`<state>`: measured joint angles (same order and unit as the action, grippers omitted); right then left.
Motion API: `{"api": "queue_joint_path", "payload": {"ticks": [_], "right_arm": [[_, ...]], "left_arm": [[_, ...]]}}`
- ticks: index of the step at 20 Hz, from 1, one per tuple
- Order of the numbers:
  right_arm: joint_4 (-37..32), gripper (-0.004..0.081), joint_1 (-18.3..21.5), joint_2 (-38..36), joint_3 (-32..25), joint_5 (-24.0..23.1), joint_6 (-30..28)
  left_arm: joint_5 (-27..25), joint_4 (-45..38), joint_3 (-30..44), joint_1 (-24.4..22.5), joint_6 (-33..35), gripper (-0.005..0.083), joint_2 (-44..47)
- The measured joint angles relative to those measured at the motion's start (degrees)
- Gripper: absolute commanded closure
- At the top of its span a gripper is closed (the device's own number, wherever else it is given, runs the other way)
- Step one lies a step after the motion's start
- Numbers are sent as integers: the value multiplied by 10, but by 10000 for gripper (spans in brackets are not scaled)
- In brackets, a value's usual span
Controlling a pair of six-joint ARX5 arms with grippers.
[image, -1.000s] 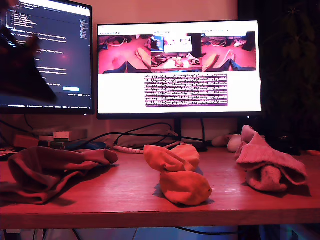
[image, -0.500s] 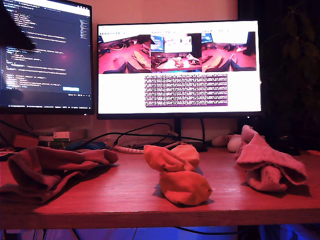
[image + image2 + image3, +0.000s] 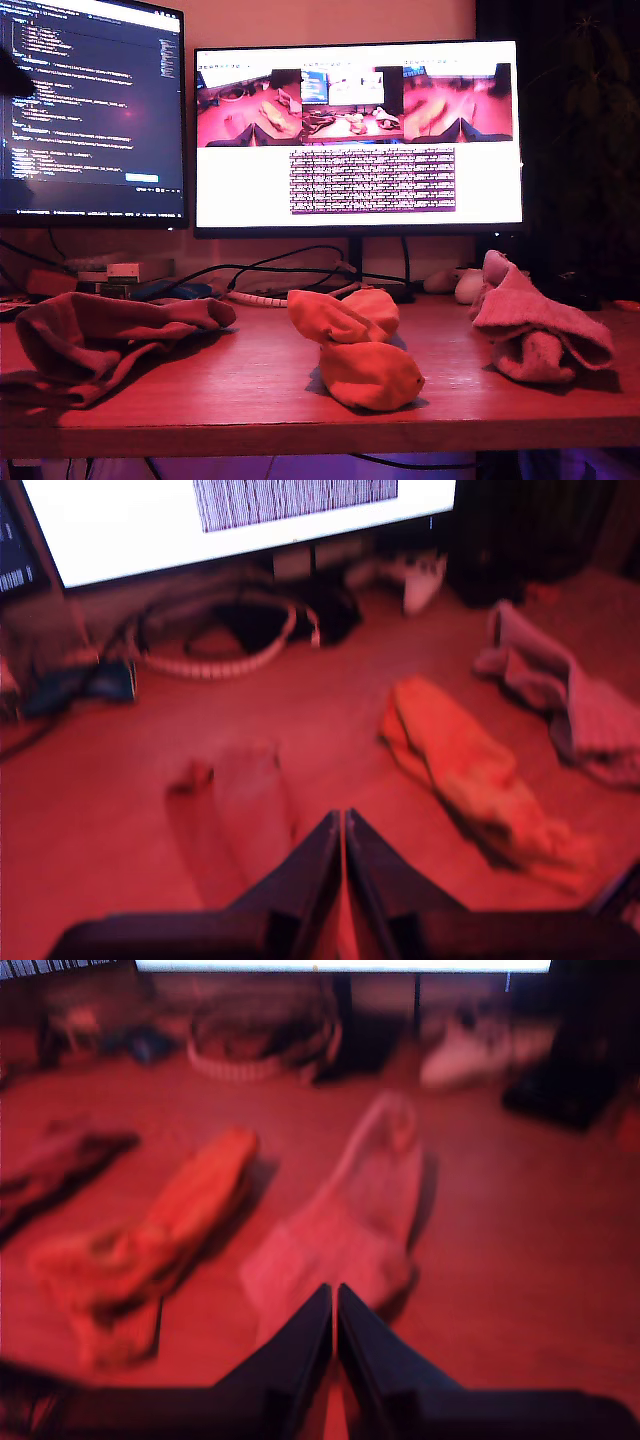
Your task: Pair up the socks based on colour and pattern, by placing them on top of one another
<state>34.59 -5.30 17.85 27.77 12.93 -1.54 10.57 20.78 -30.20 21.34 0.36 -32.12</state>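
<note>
Three sock piles lie apart on the surface (image 3: 250, 400): maroon socks (image 3: 100, 335), orange socks (image 3: 355, 350), pink socks (image 3: 535, 330); pairing appears done; my first gripper (image 3: 343, 825) and my second gripper (image 3: 334, 1300) are pressed together, empty.

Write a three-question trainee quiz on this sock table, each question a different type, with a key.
1. True or false: the orange socks lie between the maroon socks and the pink socks in the exterior view.
2. Multiple choice: my first gripper and my second gripper are A) both shut and empty, B) both holding socks, C) both wide open.
3. Fill in: behind the socks stand two ____.

Key: 1 true; 2 A; 3 monitors.
</note>
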Motion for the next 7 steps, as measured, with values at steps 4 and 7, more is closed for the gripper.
{"api": "queue_joint_path", "payload": {"ticks": [4,7], "right_arm": [[0,780,0,0,-1,0,0],[0,780,0,0,-1,0,0]], "left_arm": [[0,28,0,0,0,792,0],[0,40,0,0,0,792,0]]}}
